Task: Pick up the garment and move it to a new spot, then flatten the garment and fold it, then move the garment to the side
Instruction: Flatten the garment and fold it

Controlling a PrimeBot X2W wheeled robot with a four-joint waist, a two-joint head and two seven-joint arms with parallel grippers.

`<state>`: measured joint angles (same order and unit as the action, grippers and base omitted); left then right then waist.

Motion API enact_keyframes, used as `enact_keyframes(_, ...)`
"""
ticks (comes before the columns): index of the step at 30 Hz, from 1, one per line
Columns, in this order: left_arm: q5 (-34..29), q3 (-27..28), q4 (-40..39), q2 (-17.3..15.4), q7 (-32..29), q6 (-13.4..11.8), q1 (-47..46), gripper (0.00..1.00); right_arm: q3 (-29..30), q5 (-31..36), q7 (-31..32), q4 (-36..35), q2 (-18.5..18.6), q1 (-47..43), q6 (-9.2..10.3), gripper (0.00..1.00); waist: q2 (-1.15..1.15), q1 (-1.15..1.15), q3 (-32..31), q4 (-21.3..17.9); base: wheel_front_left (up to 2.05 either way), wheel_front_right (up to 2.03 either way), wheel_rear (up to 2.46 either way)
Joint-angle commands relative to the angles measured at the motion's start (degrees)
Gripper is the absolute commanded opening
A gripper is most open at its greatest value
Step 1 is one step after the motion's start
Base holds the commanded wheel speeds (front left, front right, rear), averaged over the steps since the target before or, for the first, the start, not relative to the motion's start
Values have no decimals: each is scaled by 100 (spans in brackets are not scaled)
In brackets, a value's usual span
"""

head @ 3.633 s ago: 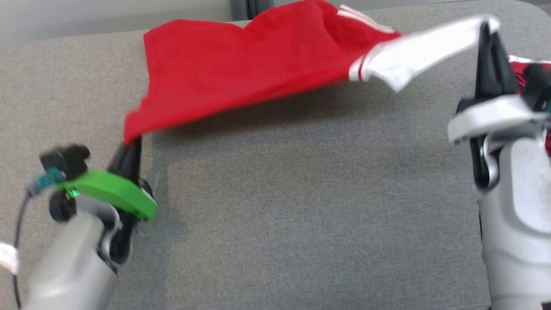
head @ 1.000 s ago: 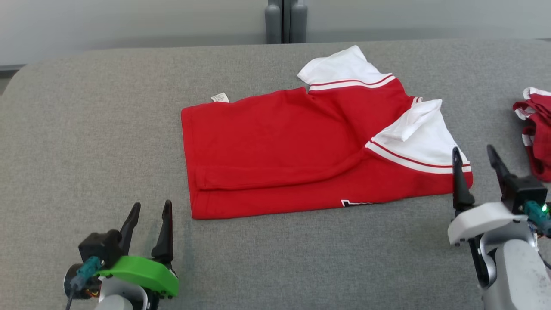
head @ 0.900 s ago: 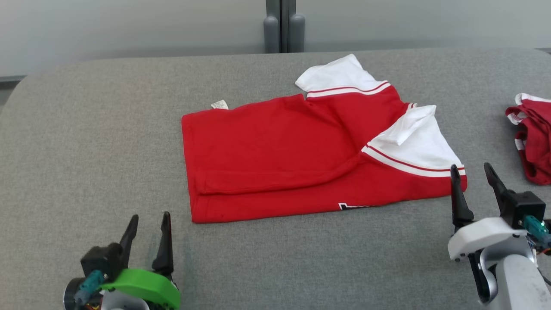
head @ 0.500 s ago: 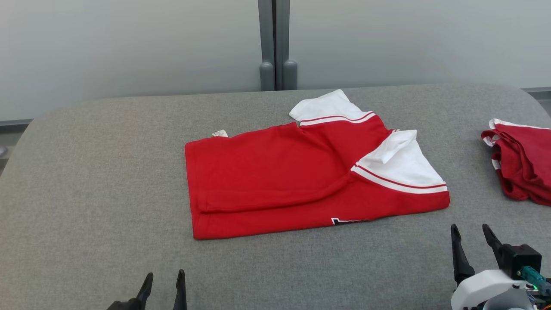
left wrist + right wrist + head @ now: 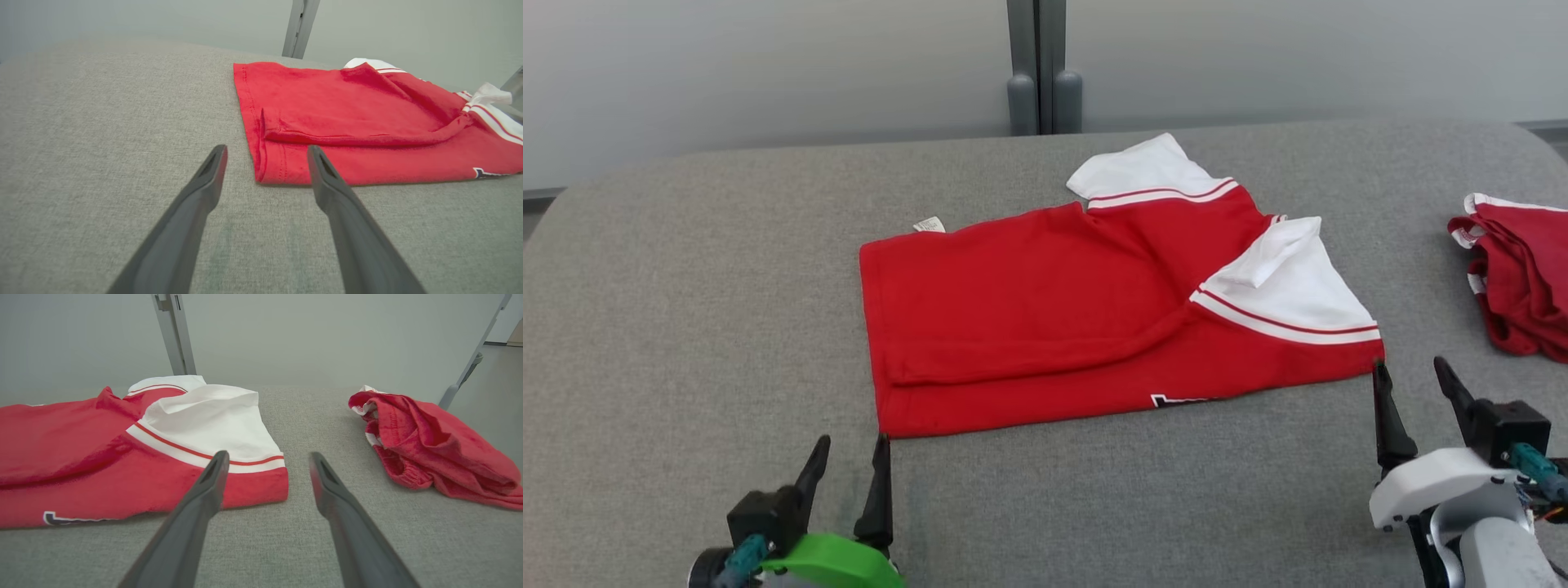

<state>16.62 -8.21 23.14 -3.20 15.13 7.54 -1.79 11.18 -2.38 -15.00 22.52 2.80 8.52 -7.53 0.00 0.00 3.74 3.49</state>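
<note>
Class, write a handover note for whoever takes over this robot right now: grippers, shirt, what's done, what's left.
Left gripper: open, empty, by the shirt, at its near left corner.
Right gripper: open, empty, by its near right corner.
The shirt lies flat on the grey table, folded over once lengthwise.
Done: laid out, first fold.
To do: probably another fold, then move it aside.

Left hand (image 5: 852,441) has a lime green shell (image 5: 837,565), right hand (image 5: 1408,365) a white shell (image 5: 1433,483); both get long dark fingers (image 5: 1388,425) and teal plugs (image 5: 1531,464).
</note>
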Motion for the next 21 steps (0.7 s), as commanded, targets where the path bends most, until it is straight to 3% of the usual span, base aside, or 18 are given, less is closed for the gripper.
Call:
enact_keyframes(1,55,-15,61,-92,-3,-14,-196,100,4,46,-24,-20,25,157,10,100,0,0,462,-53,0,0,0)
enact_keyframes(10,469,-411,461,-306,-3,-14,-1064,100,51,226,-24,97,25,905,11,100,0,0,1191,-164,0,0,0)
enact_keyframes(21,714,-809,1241,-393,-46,-14,-1322,100,347,654,-24,590,24,1373,11,100,0,0,1538,-135,0,0,0)
